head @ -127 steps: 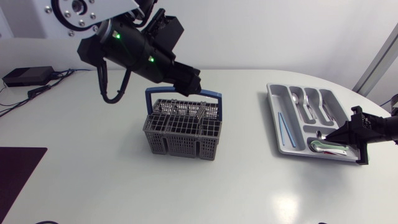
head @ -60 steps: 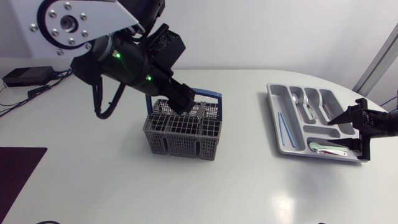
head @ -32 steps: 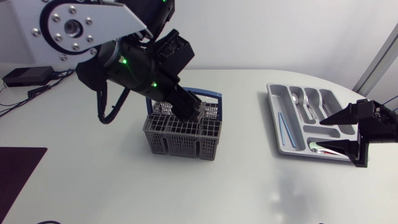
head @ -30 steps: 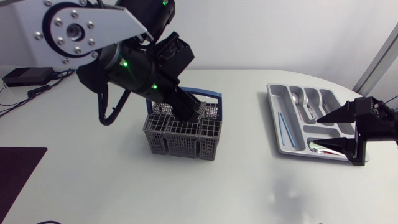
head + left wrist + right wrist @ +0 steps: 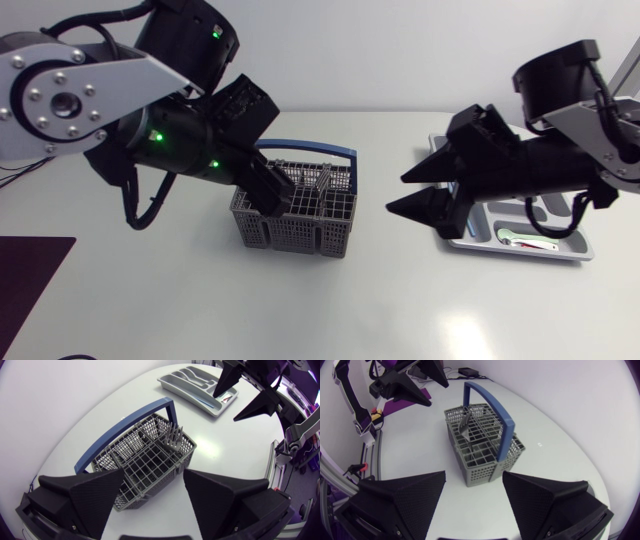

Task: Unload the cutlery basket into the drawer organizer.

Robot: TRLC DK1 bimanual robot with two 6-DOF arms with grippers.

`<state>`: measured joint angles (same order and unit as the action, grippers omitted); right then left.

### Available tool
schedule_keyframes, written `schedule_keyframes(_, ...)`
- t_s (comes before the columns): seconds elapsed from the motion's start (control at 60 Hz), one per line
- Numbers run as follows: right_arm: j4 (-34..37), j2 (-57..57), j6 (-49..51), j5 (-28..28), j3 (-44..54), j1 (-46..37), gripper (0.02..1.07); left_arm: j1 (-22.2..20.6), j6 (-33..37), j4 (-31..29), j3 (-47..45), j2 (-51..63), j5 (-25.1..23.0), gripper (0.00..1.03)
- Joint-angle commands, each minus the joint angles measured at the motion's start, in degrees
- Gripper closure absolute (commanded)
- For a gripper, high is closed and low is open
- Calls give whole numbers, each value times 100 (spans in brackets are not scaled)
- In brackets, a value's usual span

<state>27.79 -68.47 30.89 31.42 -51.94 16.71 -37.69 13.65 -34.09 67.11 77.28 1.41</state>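
Observation:
The grey cutlery basket (image 5: 297, 213) with a blue handle (image 5: 318, 148) stands mid-table. Upright forks (image 5: 172, 437) stand right of its middle, also seen from the right wrist as forks (image 5: 465, 420). My left gripper (image 5: 272, 195) hangs open over the basket's left end, nothing between its fingers (image 5: 82, 495). My right gripper (image 5: 396, 193) stands open to the right of the basket, pointing at it and apart from it. The grey drawer organizer (image 5: 520, 250) lies at the right, largely hidden by my right arm; a green-and-red-handled utensil (image 5: 527, 237) lies in its near slot.
From the left wrist the organizer (image 5: 197, 382) shows far beyond the basket (image 5: 145, 455), with my right gripper (image 5: 245, 390) in front of it. From the right wrist my left gripper (image 5: 415, 385) hangs behind the basket (image 5: 482, 442). Bare table surrounds the basket.
My right arm has swung left from the organizer to beside the basket. My left gripper has drawn back from the basket's middle toward its left end.

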Motion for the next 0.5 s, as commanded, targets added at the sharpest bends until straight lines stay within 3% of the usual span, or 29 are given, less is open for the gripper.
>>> schedule_keyframes(0.0,-186,-334,-919,-198,-202,465,25,60,173,148,-322,-204,-18,16)
schedule_keyframes(0.117,-503,-721,-1455,-400,-387,816,25,95,314,376,-620,-353,-36,16)
schedule_keyframes(0.483,-1320,-1477,-2422,-734,-659,1282,44,289,454,825,-1148,-556,-36,16)
